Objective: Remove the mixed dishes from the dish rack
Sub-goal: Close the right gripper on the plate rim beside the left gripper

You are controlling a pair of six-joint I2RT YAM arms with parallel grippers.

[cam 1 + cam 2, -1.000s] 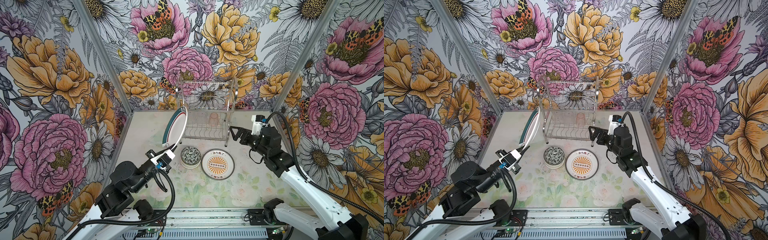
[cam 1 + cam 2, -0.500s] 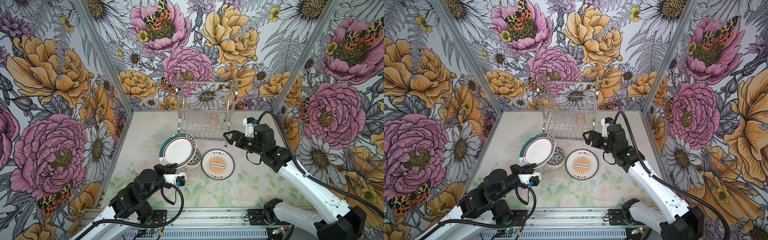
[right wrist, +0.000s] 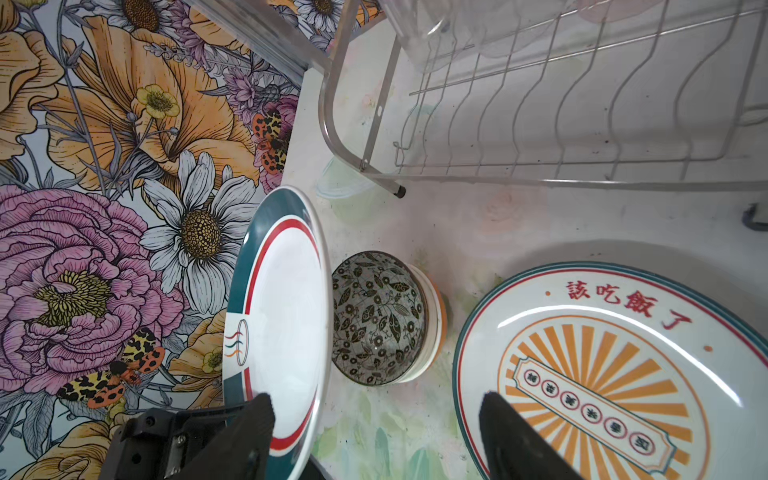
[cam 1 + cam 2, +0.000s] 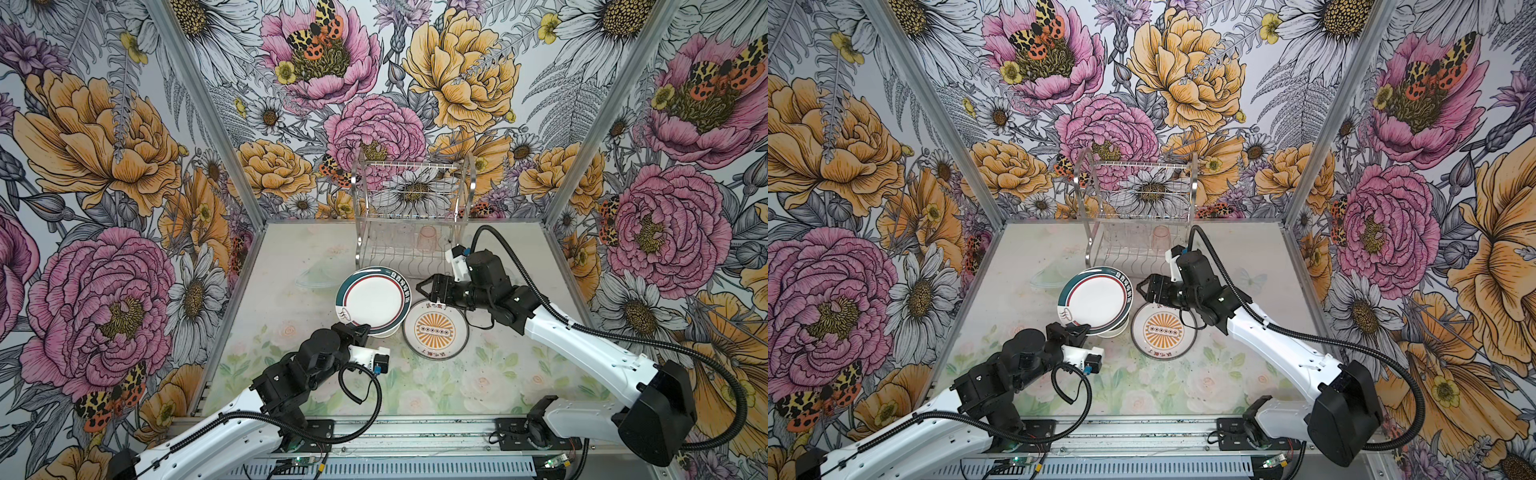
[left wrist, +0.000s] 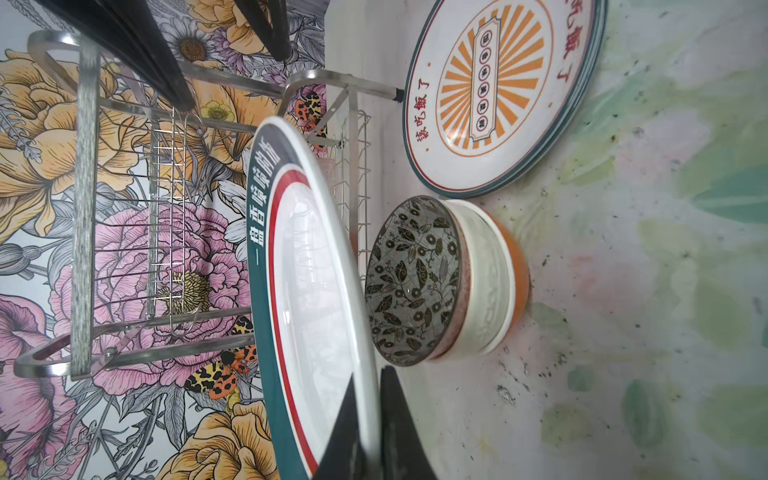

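Plate in transit: the teal-rimmed plate is clear of the dish rack and hangs tilted close over the nested bowls. Whether it touches the top bowl I cannot tell.

Left gripper: closed on the plate's near rim, one finger on each face (left wrist view). The plate extends away from the fingers toward the rack.

Right gripper: jaws apart with nothing between them. It hovers just beside the plate's right rim, above the far edge of the sunburst plate, which lies flat on the table.

Key relation: the sunburst plate sits immediately right of the held plate, so a short sideways carry and levelling would probably stack the two. The right gripper stands in that path.

Remaining in rack: a pinkish cup on the lower tier, on the right arm's side and nearer to it.
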